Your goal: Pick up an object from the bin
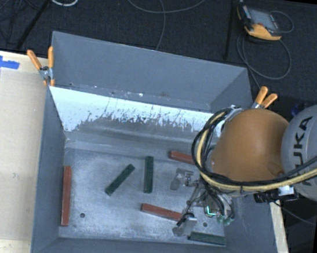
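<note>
My gripper (183,202) is low in the right part of the bin, under the orange cover. Its two grey fingers stand apart, so it is open, and nothing shows between them. The nearer fingertip (183,223) rests at the right end of a red-brown flat stick (159,211) lying on the floor. The farther fingertip (181,180) hangs over bare floor. A dark green stick (207,238) lies just right of and below the gripper, near the front wall. Another red-brown stick (179,155) lies behind the gripper, its right end hidden by the cover.
Two dark green sticks lie mid-bin, one upright (148,174) and one slanted (119,179). A long red-brown stick (66,195) lies along the left wall. The arm and its cables cover the bin's right side.
</note>
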### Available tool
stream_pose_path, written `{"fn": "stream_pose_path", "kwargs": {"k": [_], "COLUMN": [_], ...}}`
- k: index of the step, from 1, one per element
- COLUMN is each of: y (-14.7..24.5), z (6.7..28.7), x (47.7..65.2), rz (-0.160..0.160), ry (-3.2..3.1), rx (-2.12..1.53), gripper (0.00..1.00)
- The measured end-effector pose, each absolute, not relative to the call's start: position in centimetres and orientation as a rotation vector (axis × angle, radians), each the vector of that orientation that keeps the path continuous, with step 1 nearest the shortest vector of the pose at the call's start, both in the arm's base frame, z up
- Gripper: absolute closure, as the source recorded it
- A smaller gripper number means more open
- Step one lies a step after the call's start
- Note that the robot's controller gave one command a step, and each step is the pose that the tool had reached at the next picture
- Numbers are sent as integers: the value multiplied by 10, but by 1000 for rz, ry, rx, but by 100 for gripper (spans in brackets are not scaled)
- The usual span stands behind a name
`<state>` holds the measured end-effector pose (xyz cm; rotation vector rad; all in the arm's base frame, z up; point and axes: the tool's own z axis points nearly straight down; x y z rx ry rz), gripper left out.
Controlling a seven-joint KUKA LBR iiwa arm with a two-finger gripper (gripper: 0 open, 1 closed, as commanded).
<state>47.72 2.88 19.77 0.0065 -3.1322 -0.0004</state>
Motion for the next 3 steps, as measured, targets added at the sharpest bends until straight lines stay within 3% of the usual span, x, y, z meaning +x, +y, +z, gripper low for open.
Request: {"fn": "stream_pose_path", "kwargs": {"k": [1,2,3], "y": [66,15,18], "z": [67,71,71], "x": [487,530,531], "rz": [-2,5,0], "ry": [-3138,-3127,-3133], "rx": [64,205,205], "gripper": [0,0,100]}}
